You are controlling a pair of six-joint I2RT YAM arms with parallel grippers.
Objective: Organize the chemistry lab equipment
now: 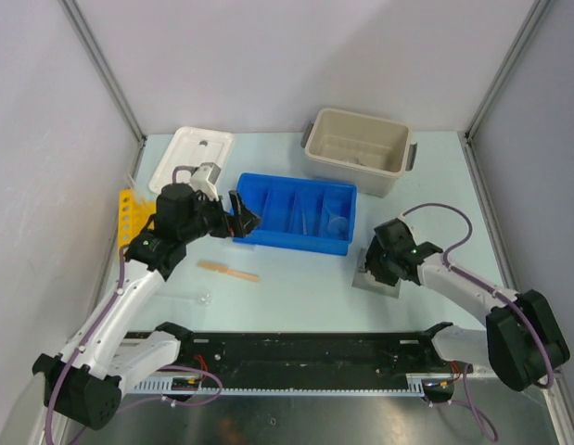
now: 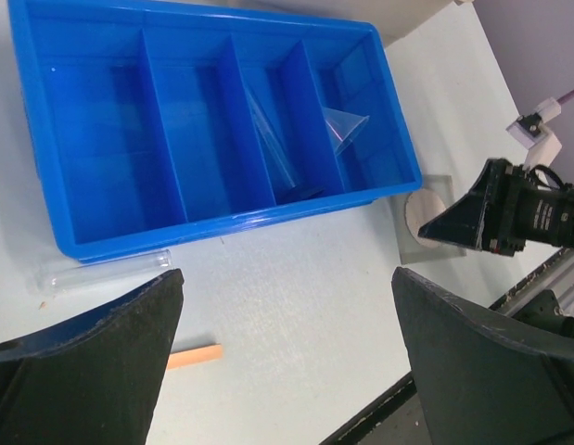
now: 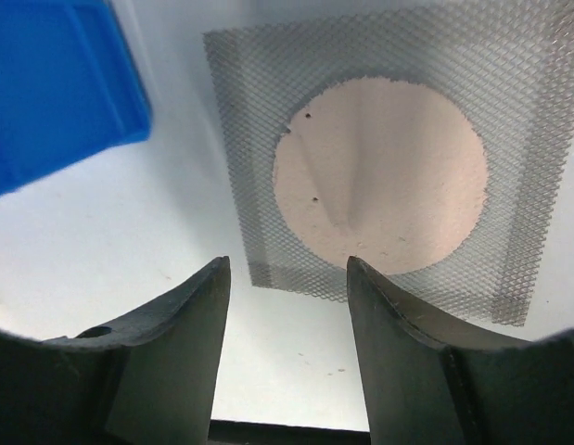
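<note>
Top view: I count one blue tray (image 1: 296, 243) mid-table and one beige tub (image 1: 361, 173) behind it. One white lid (image 1: 189, 158) and one yellow rack (image 1: 126, 218) sit far left. Loose on the table (image 1: 296, 287) are one wooden stick (image 1: 228, 270), one glass tube (image 1: 201, 297) nearer me, and one mesh (image 1: 379, 286) right of the tray. Left gripper (image 1: 245, 218) sits at the tray's left end, right gripper (image 1: 370, 264) over the mesh.

Left wrist: the tray has four compartments. There are two clear glass pieces (image 2: 273, 148), one in each of the two right-hand bays. One tray-side tube (image 2: 106, 271) lies just outside the near wall, with the stick end below it. Left gripper's jaws are spread wide with nothing between them.

Right wrist: one mesh with one pale disc (image 3: 379, 176) in its centre, flat on the table beside the tray corner. Right gripper's jaws are apart, fingers (image 3: 175, 343) over the mesh's near edge, gripping nothing. I can't tell if they touch it.
</note>
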